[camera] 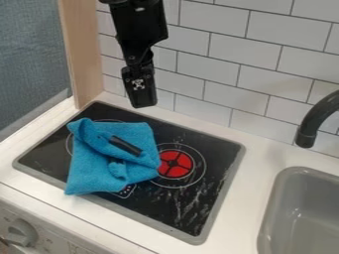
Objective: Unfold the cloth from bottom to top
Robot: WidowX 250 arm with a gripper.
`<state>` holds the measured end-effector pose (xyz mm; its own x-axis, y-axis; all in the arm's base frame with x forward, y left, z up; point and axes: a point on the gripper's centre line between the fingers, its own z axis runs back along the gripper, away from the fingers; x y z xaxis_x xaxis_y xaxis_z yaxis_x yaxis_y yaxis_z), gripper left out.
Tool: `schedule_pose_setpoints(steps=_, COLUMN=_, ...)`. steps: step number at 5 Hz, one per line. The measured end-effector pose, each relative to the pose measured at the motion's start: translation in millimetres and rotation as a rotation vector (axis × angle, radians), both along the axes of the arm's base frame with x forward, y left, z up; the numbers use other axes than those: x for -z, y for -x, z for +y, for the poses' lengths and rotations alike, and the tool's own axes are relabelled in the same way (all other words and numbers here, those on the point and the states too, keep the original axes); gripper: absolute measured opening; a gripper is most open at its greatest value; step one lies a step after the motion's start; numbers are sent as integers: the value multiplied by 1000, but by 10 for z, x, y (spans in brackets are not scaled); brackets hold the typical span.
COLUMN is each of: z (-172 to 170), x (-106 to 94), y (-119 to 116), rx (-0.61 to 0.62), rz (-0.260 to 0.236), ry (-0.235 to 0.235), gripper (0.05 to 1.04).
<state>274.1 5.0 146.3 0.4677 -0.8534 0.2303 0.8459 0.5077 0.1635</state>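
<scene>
- I can't tell if the fingers are spread or pressed together; I can't tell if they pinch anything; they belong to the black gripper, which hangs down near the back edge of the stove top, in front of the white wall tiles.
- The blue cloth lies on the left part of the stove top, all bunchy and folded (like a messy blanket); one side is close to the red ring; its lowest corner pokes over the stove top's front edge, onto the white bench.
- A dark stick-like thing sits on the cloth, tilted, near the middle of it; there is another small dark bit just below it, tucked by a fold (too small for me to say what it is).
- The stove top has a gray rim; there are whitish scratchy marks on it, by its right edge (they look a bit like chalk).
- The gray sink is in the bench, past the stove top's right edge; a dark tap bends over near the sink's back edge.
- A gray knob is on the bench's front, by the left end; a wood post stands behind the stove top's back left corner.
</scene>
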Motion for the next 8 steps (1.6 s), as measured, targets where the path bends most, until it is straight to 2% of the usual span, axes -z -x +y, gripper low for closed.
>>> schedule_pose_setpoints(steps=1, z=4, x=76, y=29, rx=-2, rz=27, ry=-1, gripper=998)
schedule_pose_setpoints(steps=3, z=156, x=364, y=5, rx=-54, rz=92, ry=-88, gripper=999)
schedule_pose_setpoints(steps=4, z=149, x=491, y=-9, rx=-58, rz=106, ry=-101, gripper=999)
schedule_pose_setpoints(steps=6, z=185, x=830, y=-32, rx=-72, rz=194, ry=-114, gripper=999)
schedule_pose_setpoints(steps=8, z=140, x=948, y=-35, rx=-53, rz=222, ry=-129, gripper=999)
